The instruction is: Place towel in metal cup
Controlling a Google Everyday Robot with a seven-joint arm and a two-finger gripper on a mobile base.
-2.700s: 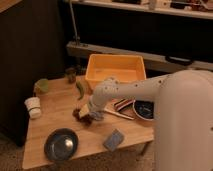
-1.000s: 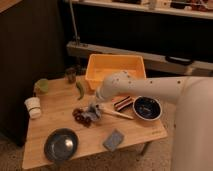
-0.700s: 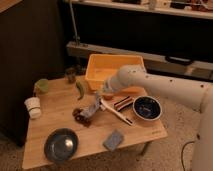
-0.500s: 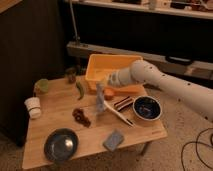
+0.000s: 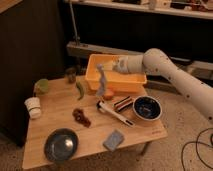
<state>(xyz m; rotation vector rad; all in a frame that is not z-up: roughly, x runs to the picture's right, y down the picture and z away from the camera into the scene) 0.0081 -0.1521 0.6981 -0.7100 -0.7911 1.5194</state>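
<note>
My gripper (image 5: 102,66) hangs above the front left corner of the yellow bin (image 5: 131,84), with the arm reaching in from the right. It is shut on a grey towel (image 5: 102,82) that dangles straight down, its lower end just above the table. The metal cup (image 5: 71,75) is small and dark and stands upright near the table's back edge, to the left of the gripper and apart from the towel.
On the wooden table (image 5: 52,122) are a green cup (image 5: 41,86), a white cup (image 5: 33,107), a green vegetable (image 5: 80,90), a brown lump (image 5: 81,117), a white-handled utensil (image 5: 114,111), a dark blue bowl (image 5: 146,107), a grey bowl (image 5: 61,144) and a blue sponge (image 5: 114,140).
The gripper has lifted the towel off the middle of the table and carried it up and back toward the bin. The arm has risen on the right.
</note>
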